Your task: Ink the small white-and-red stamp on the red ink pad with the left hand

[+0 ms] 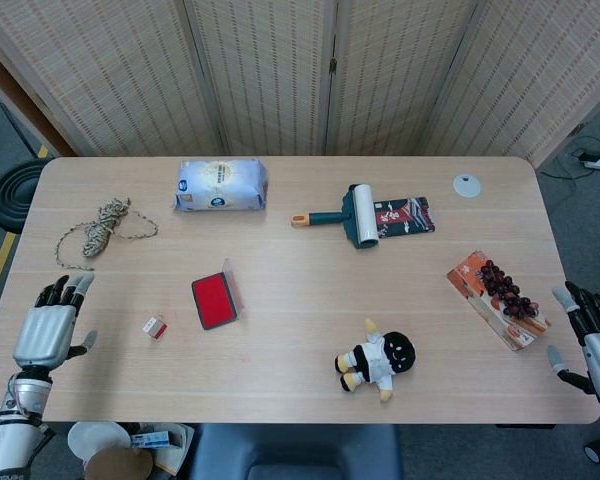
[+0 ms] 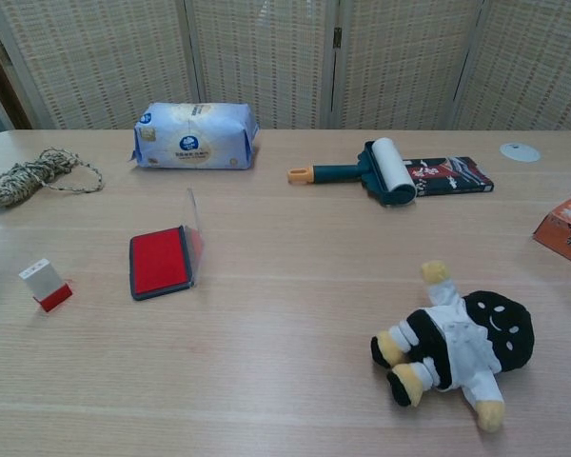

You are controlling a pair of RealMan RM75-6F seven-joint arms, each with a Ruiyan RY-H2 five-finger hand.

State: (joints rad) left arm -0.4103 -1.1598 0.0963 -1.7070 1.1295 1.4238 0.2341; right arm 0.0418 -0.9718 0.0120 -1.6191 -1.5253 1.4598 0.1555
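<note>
At far left edge of table (image 1: pixel 280 390): left hand (image 1: pixel 45 325), fingers spread apart, holding nothing, well apart from stamp. Just right of it: small white-and-red stamp (image 1: pixel 155 327) (image 2: pixel 46 284), standing alone on wood, near but not touching red ink pad (image 1: pixel 213 299) (image 2: pixel 158 262), lid up. Further right: plush doll (image 1: pixel 378 358). At far right edge: right hand (image 1: pixel 592 335), fingers apart, empty.
</note>
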